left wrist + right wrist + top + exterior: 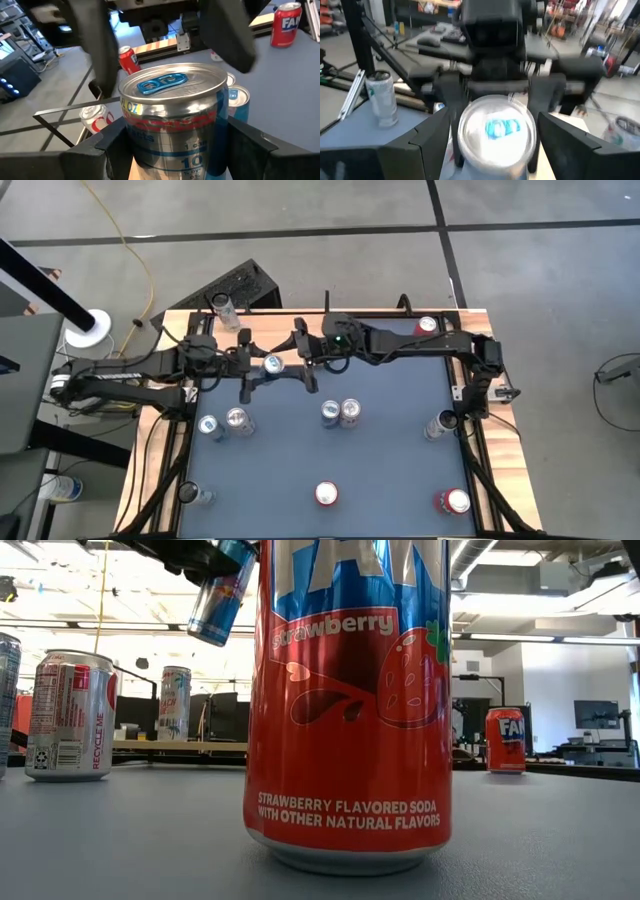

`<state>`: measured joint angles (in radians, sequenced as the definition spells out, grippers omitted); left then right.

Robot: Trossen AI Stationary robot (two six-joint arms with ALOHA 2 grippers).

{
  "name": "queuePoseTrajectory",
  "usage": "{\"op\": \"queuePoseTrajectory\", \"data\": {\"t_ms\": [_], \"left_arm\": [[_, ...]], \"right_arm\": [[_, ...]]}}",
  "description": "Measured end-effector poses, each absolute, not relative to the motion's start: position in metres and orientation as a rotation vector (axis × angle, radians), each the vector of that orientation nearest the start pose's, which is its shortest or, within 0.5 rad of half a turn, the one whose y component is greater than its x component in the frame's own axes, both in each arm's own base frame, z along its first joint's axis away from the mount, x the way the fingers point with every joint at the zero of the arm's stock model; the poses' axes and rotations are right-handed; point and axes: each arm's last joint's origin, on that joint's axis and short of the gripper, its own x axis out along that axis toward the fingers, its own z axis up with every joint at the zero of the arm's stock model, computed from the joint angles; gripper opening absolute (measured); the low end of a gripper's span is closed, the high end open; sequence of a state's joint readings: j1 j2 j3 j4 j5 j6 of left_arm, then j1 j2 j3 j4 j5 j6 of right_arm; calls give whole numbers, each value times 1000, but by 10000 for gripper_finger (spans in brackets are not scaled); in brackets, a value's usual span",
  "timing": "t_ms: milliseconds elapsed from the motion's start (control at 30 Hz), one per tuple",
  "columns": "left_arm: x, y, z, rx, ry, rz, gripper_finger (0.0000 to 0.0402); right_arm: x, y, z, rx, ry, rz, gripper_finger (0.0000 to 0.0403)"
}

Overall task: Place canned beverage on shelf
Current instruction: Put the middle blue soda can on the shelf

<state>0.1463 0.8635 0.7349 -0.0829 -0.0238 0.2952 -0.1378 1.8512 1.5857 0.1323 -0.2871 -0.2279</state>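
the canned beverage (272, 364) was off the table, near the far edge between the two arms. it was a silver and blue can with a red band. its lid looked sealed, with a blue pull tab lying flat. the only writing i could read on it was a large "10"; the smaller print was too blurred. in the low view it hung tilted in the air.

the left gripper (175, 145) pinched the can, one finger pressed against each side. the right gripper (495, 150) faced it from the other side with its fingers spread, straddling the can's top without clearly touching it.

a light-brown board (136, 173) showed just under the can in the left wrist view. whether that was the shelf i could not tell.

closest to the low camera stood a red can (350, 700) marked "strawberry" and "strawberry flavored soda with other natural flavors", with a strawberry drawn on it. a smaller red can (505, 740) farther back showed the letters "fa". a silver can (68, 715) to one side read "recycle me".

from above, more cans stood upright on the blue table (390, 460). two silver ones (340, 413) touched at mid-table. a silver-white can (222, 307) stood on the far wooden edge, its contents not discernible.
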Motion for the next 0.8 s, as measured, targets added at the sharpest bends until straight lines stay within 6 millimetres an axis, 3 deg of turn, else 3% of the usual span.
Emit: {"op": "queuePoseTrajectory", "data": {"t_ms": [433, 800], "left_arm": [[193, 27, 310, 273, 243, 82, 234], [193, 27, 310, 279, 237, 51, 234]], "right_arm": [[445, -47, 323, -306, 146, 196, 291], [447, -36, 324, -413, 113, 217, 287]]}}
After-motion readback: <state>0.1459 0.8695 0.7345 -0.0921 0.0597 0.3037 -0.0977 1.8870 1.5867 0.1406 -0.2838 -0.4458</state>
